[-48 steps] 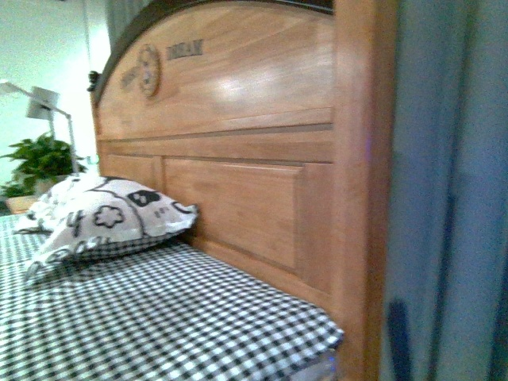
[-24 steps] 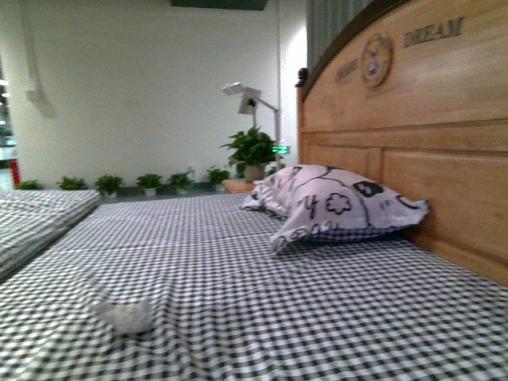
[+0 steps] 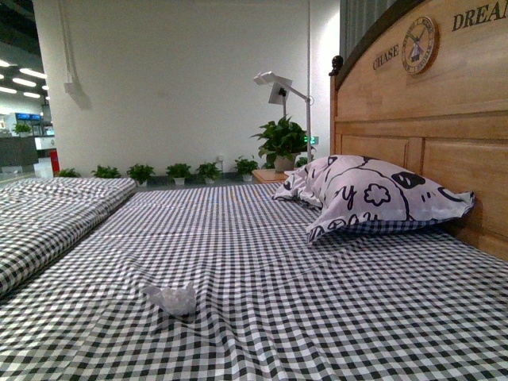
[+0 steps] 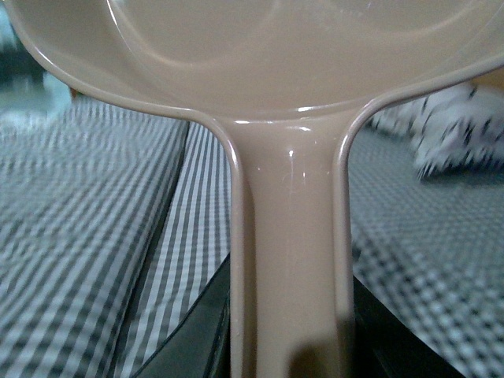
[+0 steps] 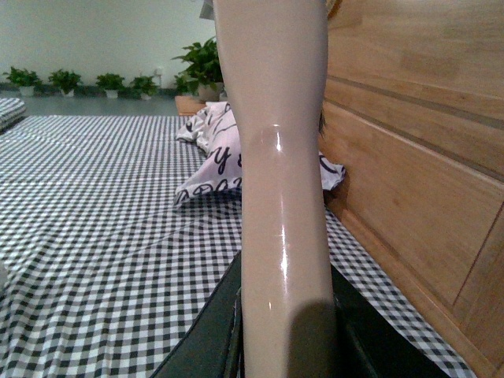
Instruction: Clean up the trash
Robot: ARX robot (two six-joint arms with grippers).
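On the bed's black-and-white checked sheet (image 3: 333, 309), toward the near left of the front view, lies a small crumpled white wad of paper (image 3: 171, 298); it rests alone on the cloth, with faint creases in the sheet running up to it; it is well apart from the white pillow with black cartoon prints (image 3: 381, 194), which leans against the tall wooden headboard (image 3: 444, 119) on the right. Beyond the pillow stand a leafy green potted plant (image 3: 282, 143) and a white angled lamp (image 3: 274, 83); a row of small potted plants (image 3: 178, 171) lines the foot of the white wall; more checked bedding (image 3: 55, 214) lies along the left, raised a little above the sheet.

Seen from the left wrist, a beige plastic dustpan (image 4: 260, 47) fills the view; its long handle runs back between the dark jaws of the left end effector (image 4: 287, 350), which is clamped on it; the checked sheet below is blurred.

Seen from the right wrist, a pale glossy plastic handle (image 5: 283, 197) rises out of the right end effector (image 5: 287, 339), whose dark jaws are pressed against it on both sides; the headboard runs close alongside, and the printed pillow shows behind the handle; what the handle carries at its far end cannot be told.
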